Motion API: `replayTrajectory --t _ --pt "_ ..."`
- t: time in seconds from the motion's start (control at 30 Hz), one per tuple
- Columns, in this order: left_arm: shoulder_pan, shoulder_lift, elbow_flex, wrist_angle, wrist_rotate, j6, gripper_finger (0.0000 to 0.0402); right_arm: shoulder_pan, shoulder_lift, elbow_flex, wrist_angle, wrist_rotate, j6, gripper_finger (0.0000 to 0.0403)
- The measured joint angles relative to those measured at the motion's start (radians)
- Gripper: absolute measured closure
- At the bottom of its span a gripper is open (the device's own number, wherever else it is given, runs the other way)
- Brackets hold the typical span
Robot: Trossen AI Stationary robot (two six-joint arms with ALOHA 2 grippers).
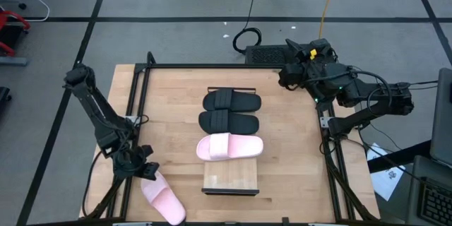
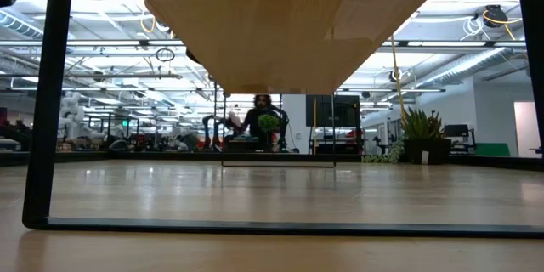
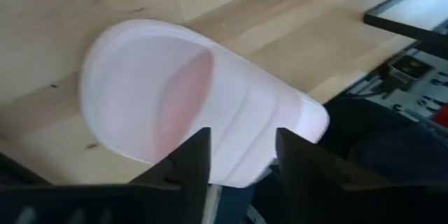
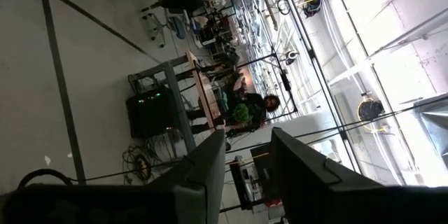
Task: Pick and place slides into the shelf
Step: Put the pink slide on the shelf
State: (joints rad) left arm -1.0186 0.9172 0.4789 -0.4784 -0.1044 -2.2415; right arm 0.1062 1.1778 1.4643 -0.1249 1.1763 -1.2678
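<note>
One pale pink slide (image 1: 164,198) lies sole-down near the table's near-left corner, one end at the near edge. My left gripper (image 1: 145,171) hangs over its far end, open. In the left wrist view the slide (image 3: 175,91) fills the picture and the gripper (image 3: 241,164) straddles its strap. The shelf (image 1: 229,178) lies in the table's middle. It carries two black slides (image 1: 232,101) (image 1: 229,121) and the other pink slide (image 1: 229,146). My right gripper (image 1: 291,48) waits open beyond the table's far-right corner. My left gripper comes at the pink slide from above, its fingers (image 3: 189,164) standing on either side of the strap's edge (image 3: 238,154). Whether they touch it, I cannot tell. The slide rests flat on the table.
A black metal frame (image 1: 134,113) runs along the table's edges. The low view shows the shelf's underside (image 2: 289,25) and a frame post (image 2: 47,93), with a person (image 2: 259,119) far off in the room. Bare wood (image 1: 169,113) lies left of the shelf.
</note>
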Motion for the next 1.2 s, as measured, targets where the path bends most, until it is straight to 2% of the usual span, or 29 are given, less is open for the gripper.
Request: replayTrajectory --t 0.1,0.27,0.53,0.7,1.2 --pt "-0.003 0.0 -0.005 0.012 0.0 -0.012 0.0217 0.0 0.0 0.0 0.0 -0.001 0.0 0.0296" --pt "-0.001 0.0 -0.039 0.023 0.0 -0.029 0.0204 0.0 0.0 0.0 0.0 0.0 0.0 0.0296" --pt "0.004 0.0 -0.098 0.077 0.008 -0.027 0.0203 0.0 0.0 0.0 -0.001 -0.001 0.0 0.0296" --pt "0.005 -0.007 -0.154 0.184 0.019 -0.027 0.0203 0.0 0.0 0.0 -0.001 -0.002 -0.002 0.0296" --pt "0.019 -0.01 -0.157 0.233 0.007 0.017 0.0204 0.0 0.0 0.0 -0.013 -0.002 0.0 0.0296"
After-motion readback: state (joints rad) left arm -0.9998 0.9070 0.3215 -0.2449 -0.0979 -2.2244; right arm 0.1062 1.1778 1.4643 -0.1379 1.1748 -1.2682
